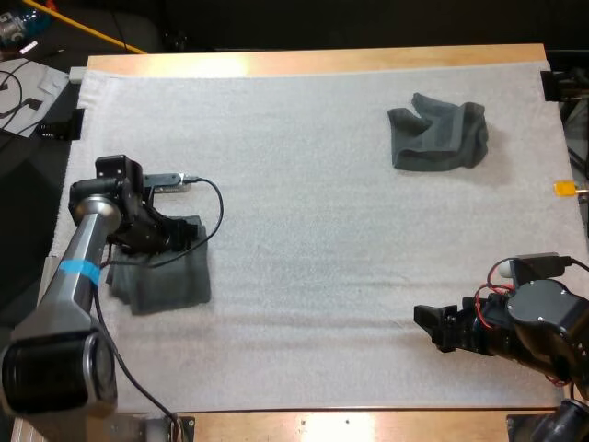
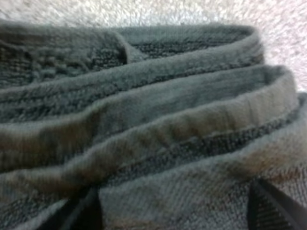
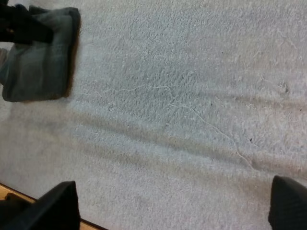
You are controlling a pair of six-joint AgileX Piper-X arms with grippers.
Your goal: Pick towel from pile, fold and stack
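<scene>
L gripper (image 2: 177, 215) sits low on the folded towel (image 1: 161, 276) at the mat's (image 1: 304, 230) left side. Its fingers (image 2: 81, 213) are spread wide w/ folded layers between and ahead of them, so I'd read it as open, not clamping anything. R gripper (image 1: 433, 327) hangs over bare mat at the near right, fingers (image 3: 57, 206) well apart, holding nothing.

Crumpled towel (image 1: 437, 136) lies at the far right, well apart from both. It's toward the far edge from the R gripper, and its long axis runs approx. left-right across the mat. R arm is clearly nearer, so prob. the better one for the next pick.
</scene>
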